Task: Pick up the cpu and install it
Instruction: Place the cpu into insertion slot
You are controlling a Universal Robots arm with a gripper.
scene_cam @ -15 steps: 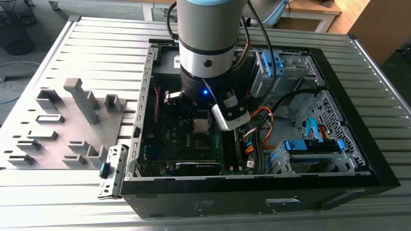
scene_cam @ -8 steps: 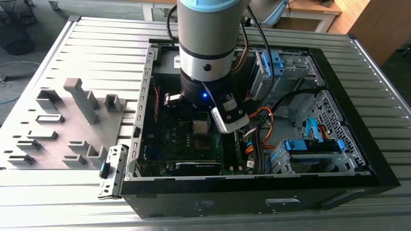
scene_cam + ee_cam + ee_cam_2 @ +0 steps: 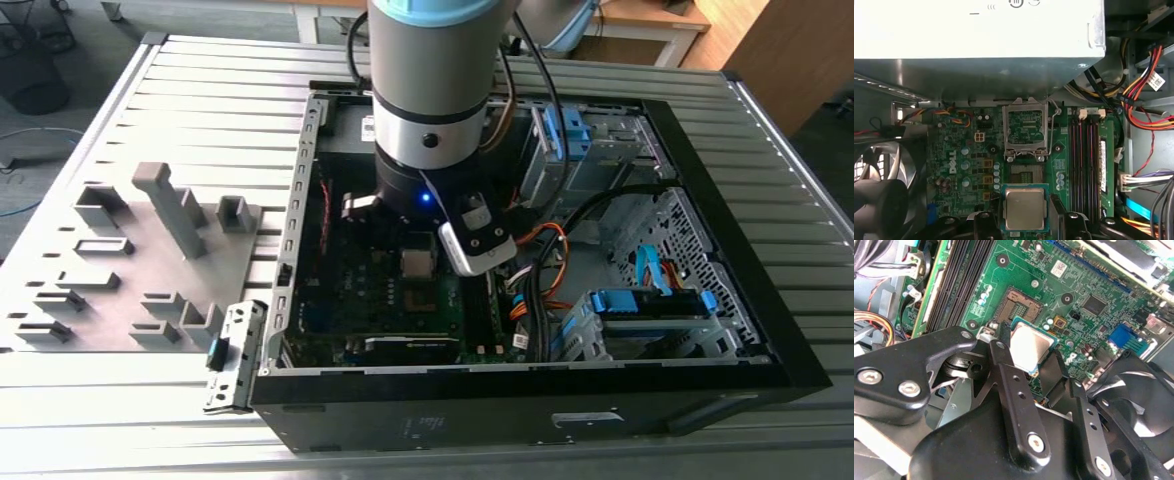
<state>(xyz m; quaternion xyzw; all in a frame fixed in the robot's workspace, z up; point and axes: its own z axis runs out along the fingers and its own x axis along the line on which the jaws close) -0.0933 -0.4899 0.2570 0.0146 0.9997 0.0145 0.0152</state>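
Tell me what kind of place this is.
Likely a robotics lab bench: an open computer case lies on a slotted aluminium table, grey fixture blocks beside it, and a robot arm reaches inside.

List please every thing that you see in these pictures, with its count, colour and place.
computer case: one, black, open, on the table
table: one, silver, slatted
fixture blocks: several, grey, at the exterior view's left of the case
motherboard: one, green, inside the case
socket: one, empty, on the motherboard
fan: one, black, beside the motherboard
cpu: one, silver, between the gripper's fingers, above the motherboard
gripper: one, black, shut on the cpu
arm: one, silver-grey, reaching into the case
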